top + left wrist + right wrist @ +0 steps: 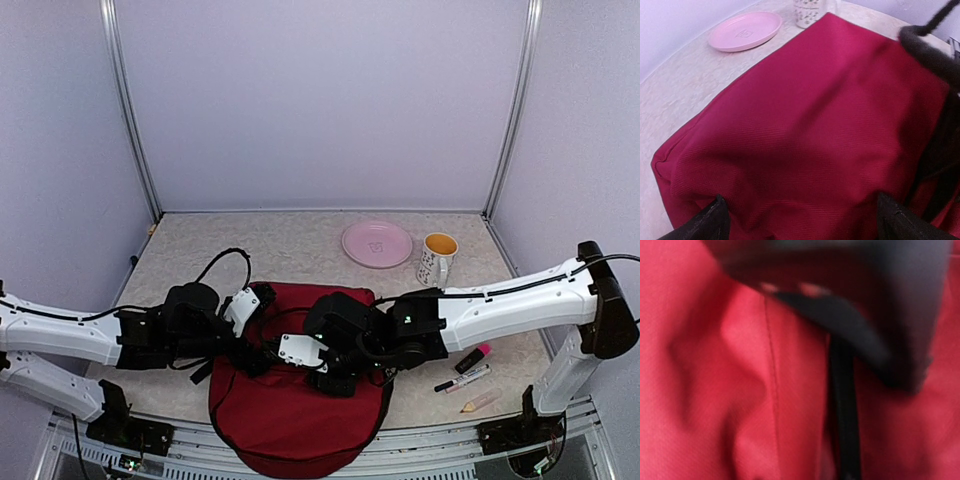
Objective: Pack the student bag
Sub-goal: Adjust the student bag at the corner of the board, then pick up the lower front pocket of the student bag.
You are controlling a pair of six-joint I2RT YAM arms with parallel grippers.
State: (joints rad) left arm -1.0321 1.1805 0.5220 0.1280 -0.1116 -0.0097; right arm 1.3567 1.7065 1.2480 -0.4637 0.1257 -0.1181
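Note:
The student bag (pixel 290 420) is a large dark red backpack lying flat at the near middle of the table. My left gripper (pixel 250 345) rests on its upper left part. In the left wrist view the gripper (pixel 805 225) is open, its black fingertips (pixel 715 220) wide apart with red bag fabric (pixel 805 125) between them. My right gripper (pixel 285 358) sits on the bag's top middle, close to the left one. The right wrist view is blurred and shows red fabric (pixel 715 390), a black strap (pixel 842 405) and a large dark gripper part; its fingers are hidden.
A pink plate (pixel 377 243) and a white mug (pixel 437 258) stand at the back right; both show in the left wrist view, plate (pixel 746 31) and mug (pixel 807 12). A pink marker (pixel 472 358), a black pen (pixel 462 378) and a pale stick (pixel 480 401) lie right of the bag.

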